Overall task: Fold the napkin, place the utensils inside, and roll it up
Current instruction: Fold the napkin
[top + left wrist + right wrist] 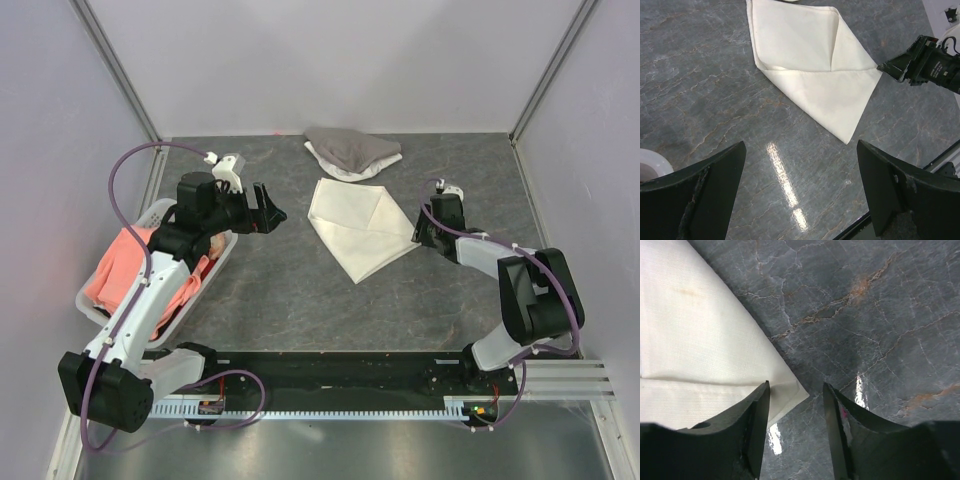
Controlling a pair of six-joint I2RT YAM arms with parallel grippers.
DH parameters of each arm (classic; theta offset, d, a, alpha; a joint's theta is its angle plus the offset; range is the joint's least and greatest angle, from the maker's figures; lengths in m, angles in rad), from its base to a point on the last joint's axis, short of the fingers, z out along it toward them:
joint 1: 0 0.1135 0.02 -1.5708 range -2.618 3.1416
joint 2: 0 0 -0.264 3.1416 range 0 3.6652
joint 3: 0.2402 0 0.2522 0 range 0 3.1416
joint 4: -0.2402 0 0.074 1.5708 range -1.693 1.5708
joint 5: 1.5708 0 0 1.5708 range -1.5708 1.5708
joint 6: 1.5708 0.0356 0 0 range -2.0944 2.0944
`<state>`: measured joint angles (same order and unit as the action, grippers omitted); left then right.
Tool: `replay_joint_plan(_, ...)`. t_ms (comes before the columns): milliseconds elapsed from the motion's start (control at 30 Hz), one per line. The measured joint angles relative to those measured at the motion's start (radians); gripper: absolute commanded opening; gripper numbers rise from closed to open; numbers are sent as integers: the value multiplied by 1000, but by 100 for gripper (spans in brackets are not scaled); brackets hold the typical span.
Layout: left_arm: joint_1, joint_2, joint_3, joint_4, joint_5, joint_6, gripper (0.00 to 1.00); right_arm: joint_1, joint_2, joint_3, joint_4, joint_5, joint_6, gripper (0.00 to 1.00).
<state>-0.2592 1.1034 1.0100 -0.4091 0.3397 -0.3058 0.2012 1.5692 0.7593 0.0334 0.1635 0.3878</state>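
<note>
The cream-white napkin lies on the dark stone table, partly folded, with flaps overlapping into a kite shape; it also shows in the left wrist view. My right gripper is low at its right corner, open, with the corner tip lying between the jaws and not pinched. The right gripper also shows in the left wrist view. My left gripper is open and empty, held above the table left of the napkin. No utensils are in view.
A grey-and-white cloth heap lies at the back, just behind the napkin. A white basket with salmon-pink cloth stands at the left edge under the left arm. Walls close the sides and back.
</note>
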Motion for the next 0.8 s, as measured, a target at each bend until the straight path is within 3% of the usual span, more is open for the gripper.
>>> replay_joint_plan(200, 0, 1, -2, 1, 3, 0, 99, -16, 35, 0, 3, -55, 0, 36)
replay_joint_plan(233, 0, 1, -2, 0, 3, 0, 99, -17, 36, 0, 4, -62, 0, 27)
replay_joint_plan(433, 0, 1, -3, 1, 3, -11, 99, -18, 49, 0, 7, -86, 3, 1)
replay_joint_plan(600, 0, -6, -26, 40, 12, -69, 98, -21, 49, 8, -16, -86, 26, 0)
replay_joint_plan(800, -27, -50, -204, 169, 16, -223, 97, -21, 21, -6, -64, -87, 95, 0)
